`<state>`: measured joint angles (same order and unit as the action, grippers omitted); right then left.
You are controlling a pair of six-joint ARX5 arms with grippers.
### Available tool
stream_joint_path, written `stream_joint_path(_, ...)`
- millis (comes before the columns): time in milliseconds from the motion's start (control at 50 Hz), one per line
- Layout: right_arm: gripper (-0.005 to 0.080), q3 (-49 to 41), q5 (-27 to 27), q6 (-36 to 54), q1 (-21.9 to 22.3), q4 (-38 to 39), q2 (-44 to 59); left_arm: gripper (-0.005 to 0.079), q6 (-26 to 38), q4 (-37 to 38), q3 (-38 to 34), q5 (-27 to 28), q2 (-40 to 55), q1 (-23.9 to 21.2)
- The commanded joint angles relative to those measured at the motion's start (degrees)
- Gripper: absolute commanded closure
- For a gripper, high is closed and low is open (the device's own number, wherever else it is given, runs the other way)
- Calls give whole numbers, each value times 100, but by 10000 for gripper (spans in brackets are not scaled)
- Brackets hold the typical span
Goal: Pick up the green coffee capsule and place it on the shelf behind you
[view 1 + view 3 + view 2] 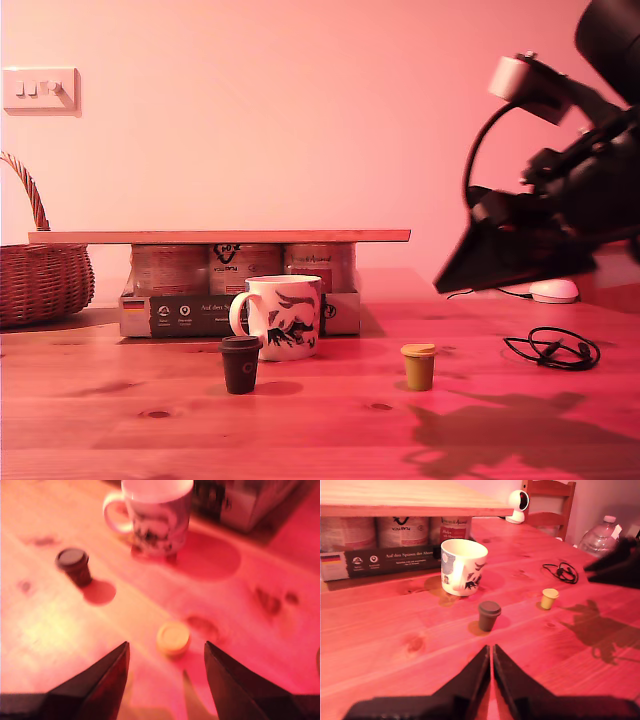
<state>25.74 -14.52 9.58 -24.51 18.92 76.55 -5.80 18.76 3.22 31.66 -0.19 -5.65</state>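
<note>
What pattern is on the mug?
The mug is white with dark sketchy animal-like drawings; the exterior view shows it best.

Strong red-pink cast throughout; second wrist view blurred and overexposed; hard shadows fall on the surface (330,430) in the exterior view.

Home setting, looks like a dining or living room. Knotty pine surface (300,430) against a plain painted wall with a light switch plate (40,90). Wicker basket (40,275) at the exterior view's left, printed mug (283,316), tray of tins with German print (240,285) under a plank shelf (220,236). First wrist view adds a wooden chair (547,505), a small home camera (518,505), a plastic water bottle (600,537). Loose cable (553,349) lying around.
</note>
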Motion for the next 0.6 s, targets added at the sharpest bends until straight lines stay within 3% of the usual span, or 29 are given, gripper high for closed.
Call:
stream_joint_path(0,324,-55,4,57,-37,114,179,764,28,-9,31,-31,-42,-31)
stream_joint_path(580,323,-55,-157,94,-66,647,1401,764,28,-2,31,-216,-42,-31)
